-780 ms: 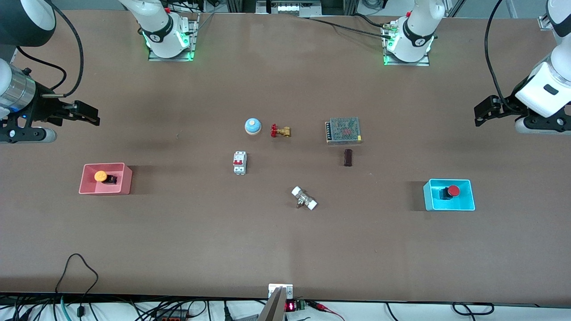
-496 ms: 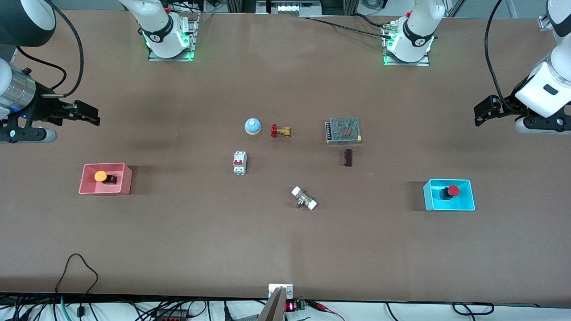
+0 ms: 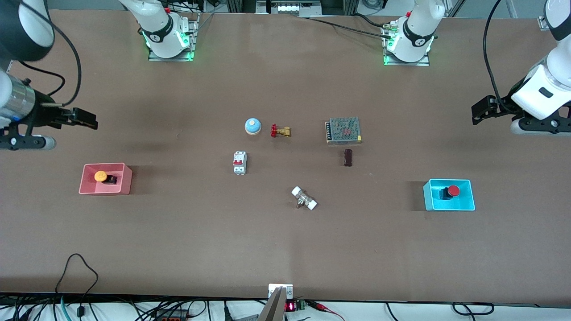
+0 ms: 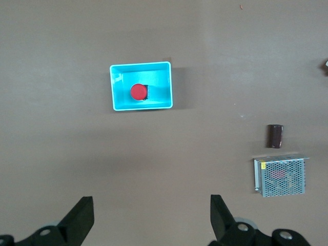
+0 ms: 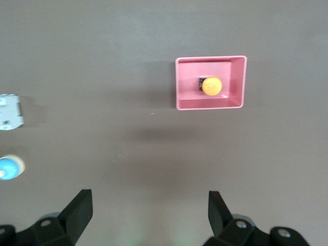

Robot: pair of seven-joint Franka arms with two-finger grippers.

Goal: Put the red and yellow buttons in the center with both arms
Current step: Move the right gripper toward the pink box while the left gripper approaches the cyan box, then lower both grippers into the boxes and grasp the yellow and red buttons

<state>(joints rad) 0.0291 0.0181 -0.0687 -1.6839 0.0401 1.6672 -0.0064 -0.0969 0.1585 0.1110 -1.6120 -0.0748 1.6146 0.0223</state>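
The red button (image 3: 450, 191) lies in a cyan bin (image 3: 464, 205) toward the left arm's end of the table; it also shows in the left wrist view (image 4: 137, 91). The yellow button (image 3: 102, 176) lies in a pink bin (image 3: 122, 180) toward the right arm's end; it also shows in the right wrist view (image 5: 210, 85). My left gripper (image 3: 479, 111) is open and empty, high over bare table near its bin, with its own view (image 4: 151, 218) showing the gap. My right gripper (image 3: 87, 118) is open and empty, high over bare table near the pink bin, and shows in its own view (image 5: 148, 212).
In the middle stand a blue dome (image 3: 252, 126), a brass valve with red handwheel (image 3: 280, 131), a white circuit breaker (image 3: 239, 162), a mesh-covered power supply (image 3: 343, 130), a dark cylinder (image 3: 348, 157) and a white-ended fitting (image 3: 304, 198).
Both arms have shifted slightly: the right gripper a little downward, the left gripper barely at all in the front view. The buttons and bins have not moved.
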